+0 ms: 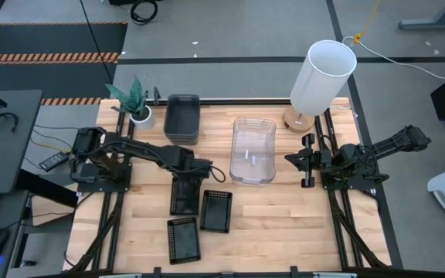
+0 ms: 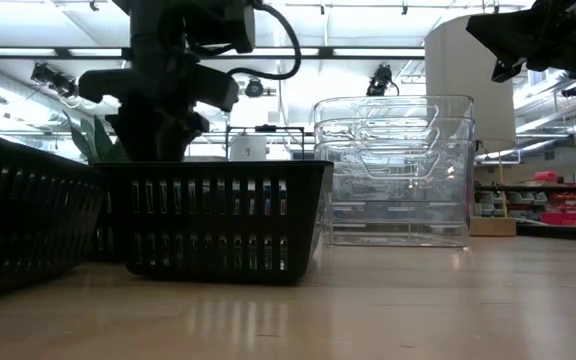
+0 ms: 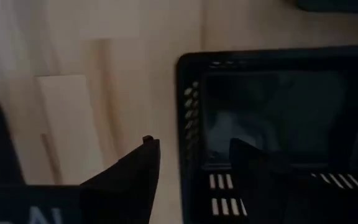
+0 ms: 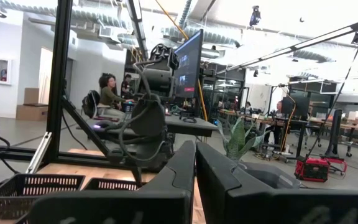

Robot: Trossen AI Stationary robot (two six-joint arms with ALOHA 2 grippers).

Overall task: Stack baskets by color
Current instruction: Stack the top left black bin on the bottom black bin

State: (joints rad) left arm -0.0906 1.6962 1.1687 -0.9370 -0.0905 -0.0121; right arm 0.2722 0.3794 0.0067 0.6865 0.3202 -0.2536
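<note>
Three small black slotted baskets lie on the wooden table: one [image 1: 184, 194] under my left gripper [image 1: 185, 181], one [image 1: 216, 210] to its right, one [image 1: 184, 239] near the front edge. My left gripper [image 3: 194, 144] points down and is open. One finger [image 3: 135, 180] stands outside the first basket's end wall [image 3: 188, 106] and one [image 3: 253, 165] inside. The smoky-grey baskets [image 1: 182, 118] are stacked at the back, and the clear ones [image 1: 253, 150] in the middle. My right gripper [image 4: 196, 152] waits shut above the table's right side [image 1: 304, 161].
A white cylindrical lamp [image 1: 323, 77] stands at the back right and a small potted plant [image 1: 136, 100] at the back left. Bare wood lies in front of the clear stack [image 2: 393, 170] and toward the right front. People sit at desks in the room beyond.
</note>
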